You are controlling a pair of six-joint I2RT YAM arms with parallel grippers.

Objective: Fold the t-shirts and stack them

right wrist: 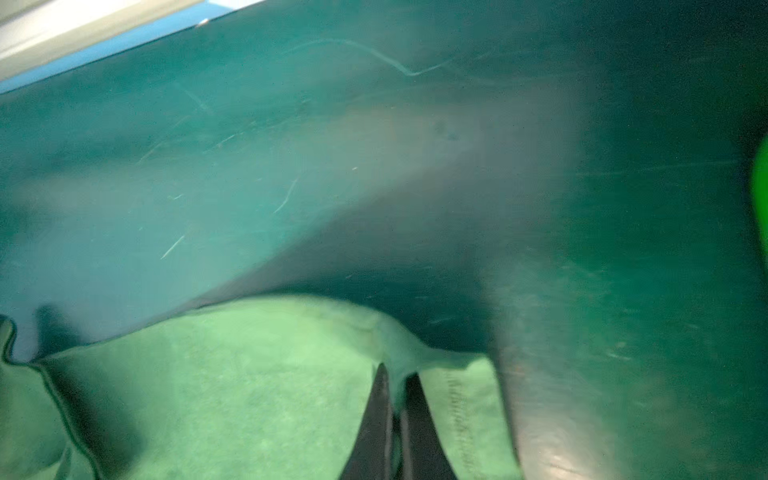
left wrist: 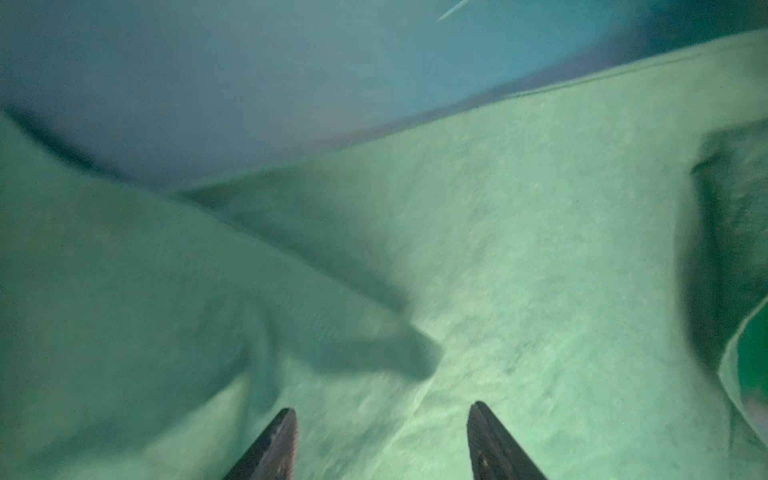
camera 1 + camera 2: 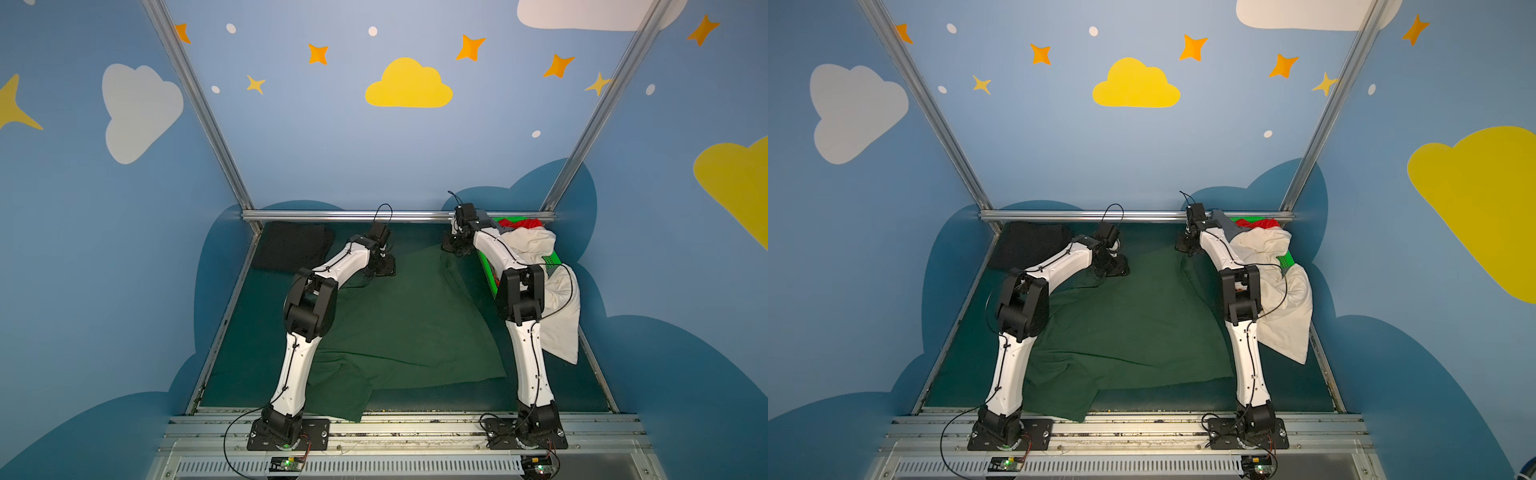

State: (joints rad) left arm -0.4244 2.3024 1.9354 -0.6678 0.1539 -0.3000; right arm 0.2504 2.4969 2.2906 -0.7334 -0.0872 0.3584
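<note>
Sky-blue walls (image 3: 332, 145) painted with clouds and stars close round a dark green worktop (image 3: 540, 395), and most of my job is spread on it. The dark green t-shirt (image 3: 399, 324) lies open and rumpled across the middle, running from the near edge up toward the far side between my two arms. My right hand (image 1: 397, 374) is closed on its far edge, the fingertips pinched together over the hem beside a line of stitching. In both top views that hand sits at the shirt's far right corner, just beside the bright green basket (image 3: 552, 261). My left hand (image 2: 380, 411) is open, its fingers spread apart over the cloth at the far left part of the shirt, with a creased fold ahead of them. I cannot tell whether the tips touch the fabric. I judge this shirt to be only at the start of its fold, with one corner taken and the other not yet. A black t-shirt (image 3: 291, 245) lies flat and squared in the far left corner. It looks already folded, and I take it as the base of the stack. A cream-white t-shirt (image 3: 557, 299) hangs crumpled over the basket's near side and a red t-shirt (image 3: 521, 224) shows inside it, both unfolded. That makes one done, one in hand and at least two left, as far as I can see.
</note>
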